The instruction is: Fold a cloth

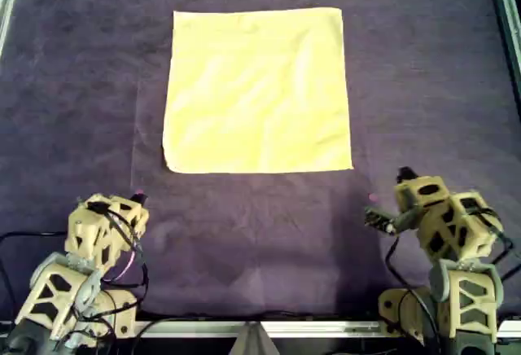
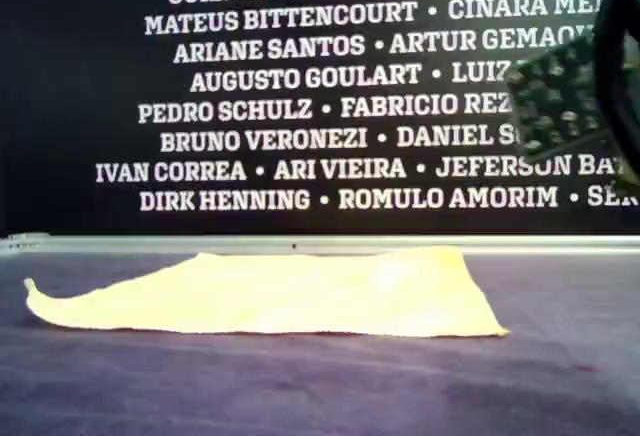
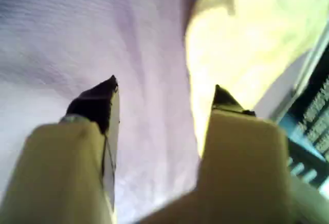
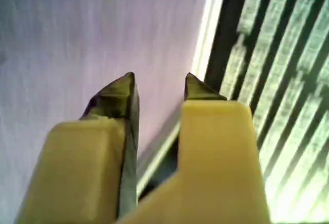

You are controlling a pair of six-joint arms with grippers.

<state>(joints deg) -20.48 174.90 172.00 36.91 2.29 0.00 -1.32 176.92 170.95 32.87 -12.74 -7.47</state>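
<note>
1. The left gripper (image 3: 164,88) is showing its fingers (image 3: 103,100) standing apart with a wide gap between the tips; nothing is lying between them, and they are touching nothing. Purple felt and part of the cloth (image 3: 241,44) are showing beyond the tips.
2. The right gripper (image 4: 158,82) is showing its fingers (image 4: 121,98) parted by a narrower gap (still clearly open), holding nothing; they are pointing toward the felt and the pale metal rail (image 4: 205,39) at its edge.
3. The cloth (image 1: 258,90) is lying spread flat and slightly wrinkled on the tabletop (image 1: 73,86), in the upper middle of the overhead view, its four edges exposed and its outline roughly square.
4. In the overhead view the left arm (image 1: 102,233) is sitting at the lower left and the right arm (image 1: 440,216) at the lower right, both apart from the cloth's near edge.
5. Bare felt is running all around the cloth, widest on the overhead view's left and right.
6. In the exterior view the cloth (image 2: 290,291) is lying low on the felt before a dark lettered wall (image 2: 300,86).
</note>
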